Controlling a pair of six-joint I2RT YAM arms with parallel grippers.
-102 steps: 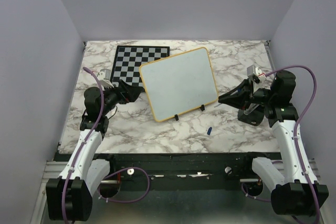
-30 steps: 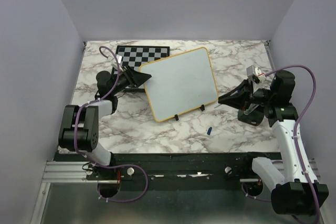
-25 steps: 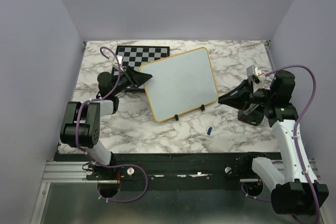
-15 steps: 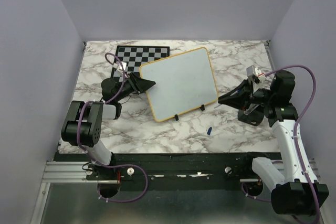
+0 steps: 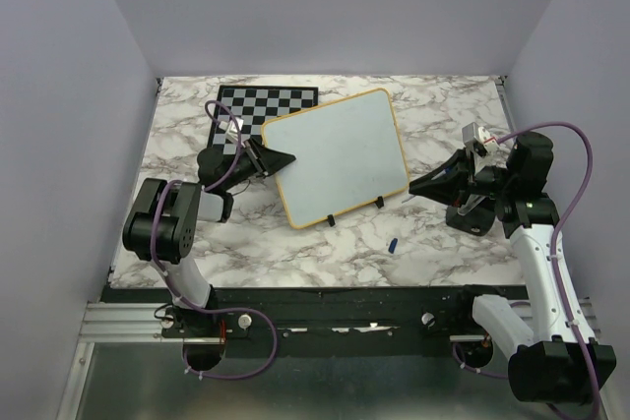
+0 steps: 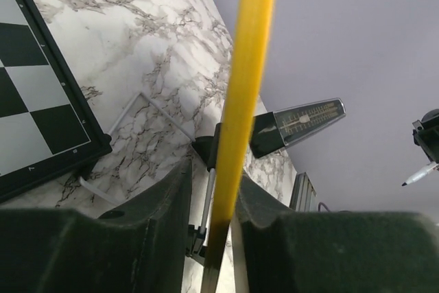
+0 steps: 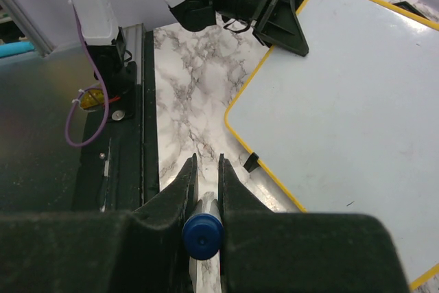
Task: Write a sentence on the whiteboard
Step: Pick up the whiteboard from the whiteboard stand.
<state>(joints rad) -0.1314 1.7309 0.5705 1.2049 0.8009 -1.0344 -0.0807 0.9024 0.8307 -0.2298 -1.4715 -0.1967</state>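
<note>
Top external view has the flat white whiteboard with the thin yellow-orange frame (image 5: 335, 154) lying skewed at the middle of the grey-veined marble table (image 5: 325, 243). Its surface is bare, with no blue writing on it yet. A black-and-white checkered chessboard (image 5: 261, 110) pokes out from under it at eleven o'clock. The left gripper (image 5: 281, 157) sits at the board's nine o'clock edge. From the left wrist its dark fingers (image 6: 158, 211) straddle the yellow rim closely, though I cannot tell whether they actually pinch it. The right gripper (image 5: 421, 182) waits at the board's four o'clock corner, clamped tight on a blue-ended marker (image 7: 202, 235) whose tip points toward the board without touching it. To my eye this is the bracing step, with the writing not begun. Next, I judge, the left arm must firm its hold so the board cannot slide. The right arm then has to carry the tip to the upper left of the white surface and press lightly.
</note>
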